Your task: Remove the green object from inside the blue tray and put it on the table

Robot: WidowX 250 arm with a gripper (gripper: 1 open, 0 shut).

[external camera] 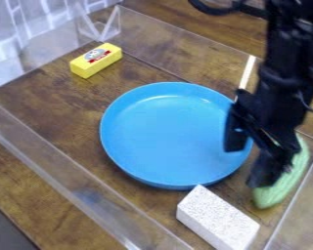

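Fingers (253, 158) spread apart — next to the green object (285, 184) on the table (42, 107), beside blue tray (159, 132)

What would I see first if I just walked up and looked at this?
The big round blue tray in the middle of the brown wooden table jumps out first, and it has nothing in it. Next is the black gripper at the tray's right edge, open and pointing down next to the bumpy green object lying on the table. A white speckled sponge block sits in front, a small yellow block behind.
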